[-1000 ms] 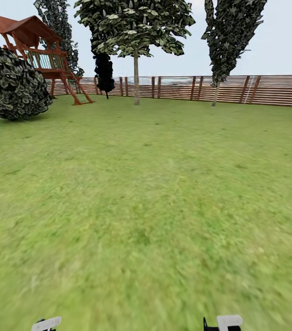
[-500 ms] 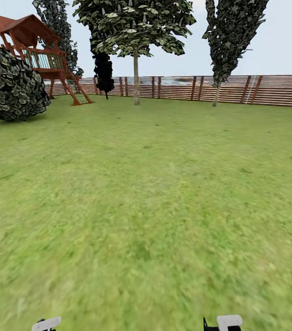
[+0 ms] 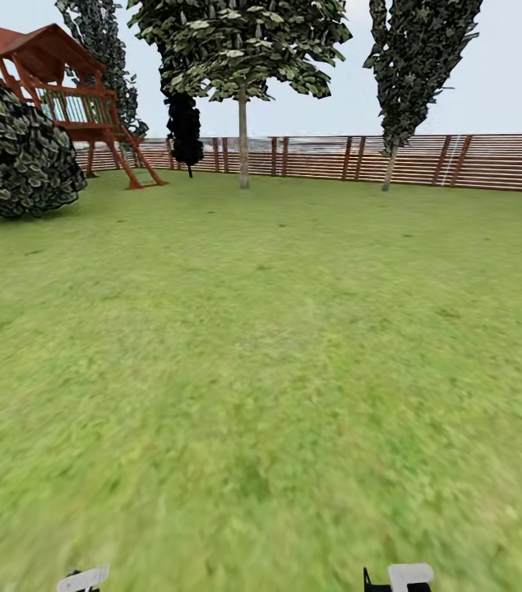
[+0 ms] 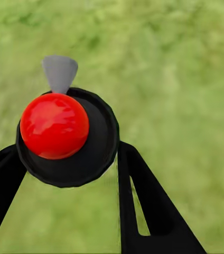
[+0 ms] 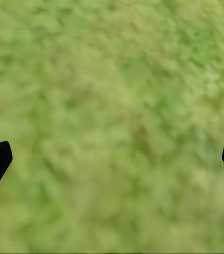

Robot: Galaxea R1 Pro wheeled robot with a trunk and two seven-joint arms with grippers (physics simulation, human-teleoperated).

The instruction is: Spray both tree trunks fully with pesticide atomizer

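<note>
Atomizer (image 4: 64, 135): pinched in the left claw (image 4: 70, 174), black fingers pressed against either side of its round black body; red cap towards the wrist camera, grey nozzle (image 4: 59, 72) jutting past the rim. Long axis runs roughly along the camera's line, so it appears end-on; it seems held upright over the lawn (image 3: 261, 370), apparently carried for transport

Right claw (image 5: 112, 159): spread wide, nothing between the fingers, grass beneath; likely kept free while the robot travels

Tree (image 3: 243, 140): slim pale trunk upright, far across the lawn near the fence (image 3: 458, 160), well apart from the robot; a second thin trunk (image 3: 389, 168) stands to its right, slightly leaning

Other: round shrub (image 3: 18, 152), red play tower (image 3: 63, 90) at far left
</note>
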